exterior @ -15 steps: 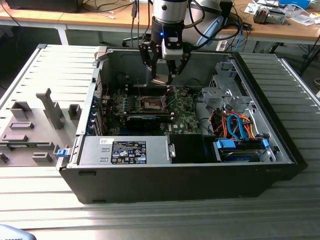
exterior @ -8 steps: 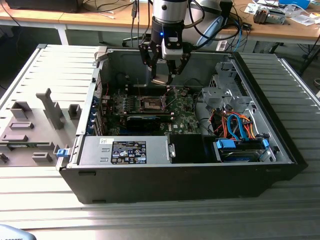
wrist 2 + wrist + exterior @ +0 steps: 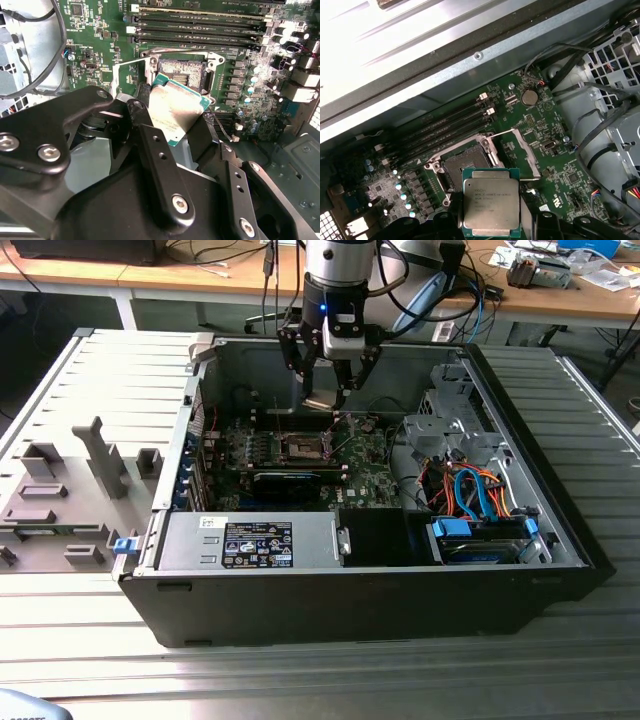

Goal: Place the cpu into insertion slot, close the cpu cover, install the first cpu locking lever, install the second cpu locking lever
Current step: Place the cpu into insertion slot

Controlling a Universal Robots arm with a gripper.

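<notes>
- cpu point(image 3: 491, 202) is clamped by two opposite edges in the jaws of the gripper point(image 3: 492, 226), its silver-grey top facing the first wrist view's camera and a green rim around it.
- It hangs above the green circuit board point(image 3: 545, 130), near the insertion slot point(image 3: 467, 165) but not seated in it.
- The slot lies bare, its brownish pin field exposed, and the cpu cover point(image 3: 526, 152) is swung open to one side.
- The first wrist view shows several lines of print on the chip's top, and a coin cell point(image 3: 529, 97) on the board.
- In the second wrist view the cpu point(image 3: 177, 107) appears tilted, its top catching the light; the black fingers point(image 3: 150, 140) grip it, with the slot point(image 3: 181, 72) and long memory slots point(image 3: 200, 25) beyond.
- The exterior view shows the gripper point(image 3: 325, 395) inside an open computer case point(image 3: 370, 610), above the slot point(image 3: 303, 448).
- A printed label point(image 3: 257, 543) sits on the silver box at the case's front, and blue and orange cables point(image 3: 480, 490) bundle at the exterior view's right.
- The case lies on a ribbed metal worktop point(image 3: 300, 670).
</notes>
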